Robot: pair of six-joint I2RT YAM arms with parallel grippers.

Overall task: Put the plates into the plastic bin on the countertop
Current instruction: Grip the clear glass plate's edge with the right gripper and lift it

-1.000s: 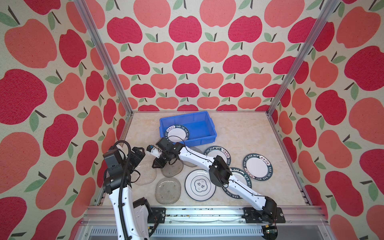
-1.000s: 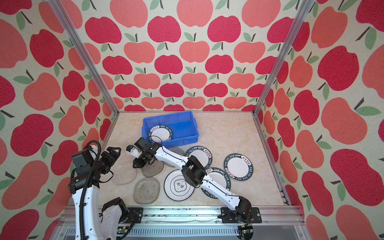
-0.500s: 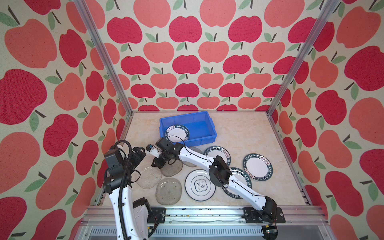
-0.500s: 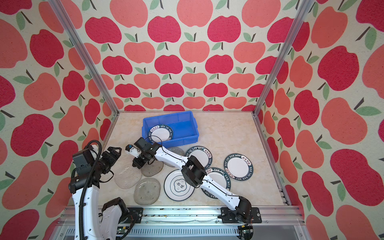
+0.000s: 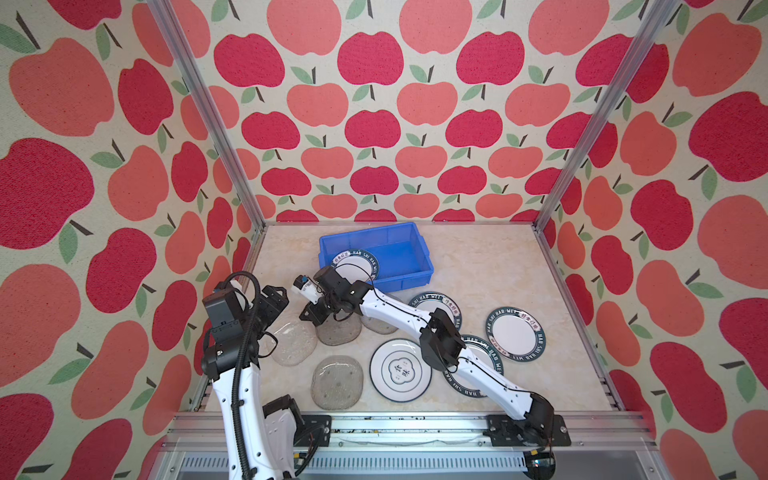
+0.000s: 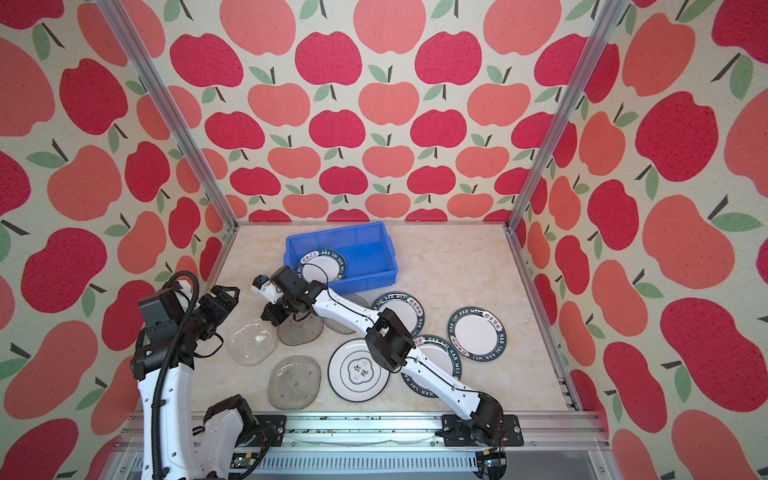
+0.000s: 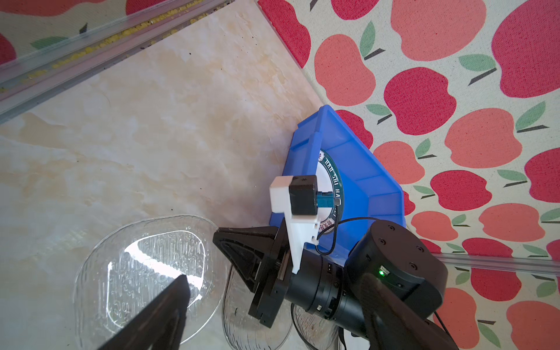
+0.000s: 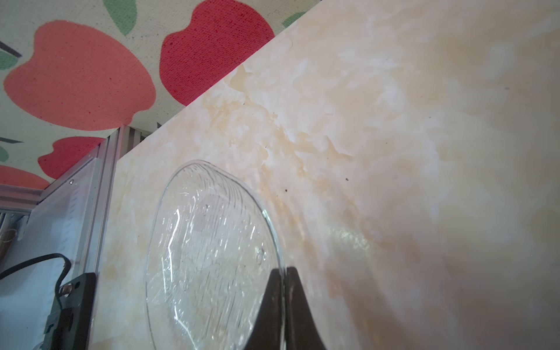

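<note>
Nearest the front rail, loose plates (image 5: 337,382) lie flat on the counter (image 5: 478,266). Mid-counter, your right pincer (image 8: 284,270) is clenched on the rim of a glass plate (image 5: 343,334). The left pincer (image 5: 276,300) hangs released beside it. Treat the glass as stiff, slippery and brittle, so pinch the thin rim squarely. Farthest back, the plastic bin (image 5: 386,237) holds one lettered plate (image 5: 357,264).

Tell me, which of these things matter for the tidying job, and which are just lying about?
Job: blue bin, plate already inside, three green-rimmed plates, emblem plate, four glass plates, countertop.
Just there: apple-patterned walls, aluminium rails; nothing loose.
</note>
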